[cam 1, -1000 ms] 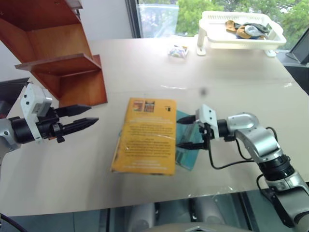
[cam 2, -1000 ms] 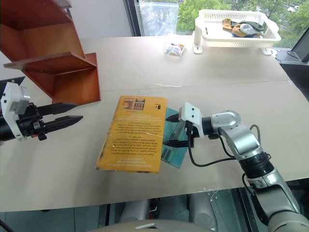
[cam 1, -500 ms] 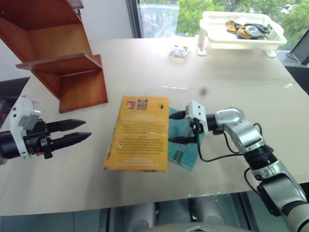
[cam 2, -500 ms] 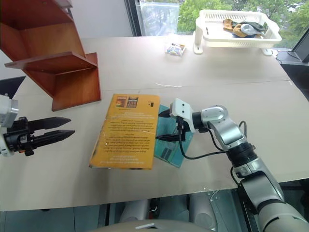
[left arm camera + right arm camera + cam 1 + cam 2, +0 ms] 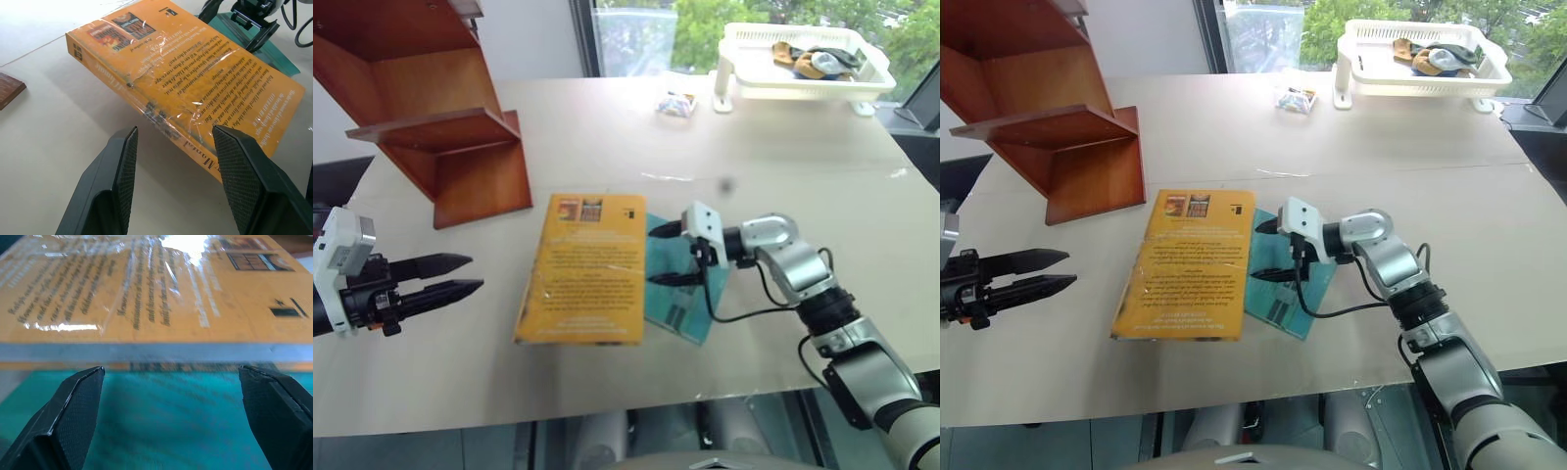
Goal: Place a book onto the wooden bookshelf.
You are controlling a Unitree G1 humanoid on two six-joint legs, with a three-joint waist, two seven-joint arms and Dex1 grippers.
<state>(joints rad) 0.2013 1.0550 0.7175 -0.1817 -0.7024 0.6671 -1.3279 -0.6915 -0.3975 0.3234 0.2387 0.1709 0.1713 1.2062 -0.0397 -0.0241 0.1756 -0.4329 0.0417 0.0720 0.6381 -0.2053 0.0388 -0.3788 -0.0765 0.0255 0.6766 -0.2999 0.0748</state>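
Right claw [image 5: 668,255], jaws wide and empty, has pushed the orange-yellow book [image 5: 584,269] leftward toward the open, empty left claw [image 5: 458,275]; bookshelf placement remains.

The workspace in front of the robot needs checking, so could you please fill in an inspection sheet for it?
Surface: beige table, a seam line running across it.
Job's things: orange-yellow book lies flat, partly overlapping a teal book; wooden bookshelf stands on the far left part of the table, boards bare.
Clutter: white basket tray at the far right holding small items; small wrapped packet beside it.
Grippers: left gripper open, apart from the orange-yellow book; right gripper open at that book's right edge, over the teal book.
Cables: black cable looping from the right wrist.
Surroundings: window with greenery behind.
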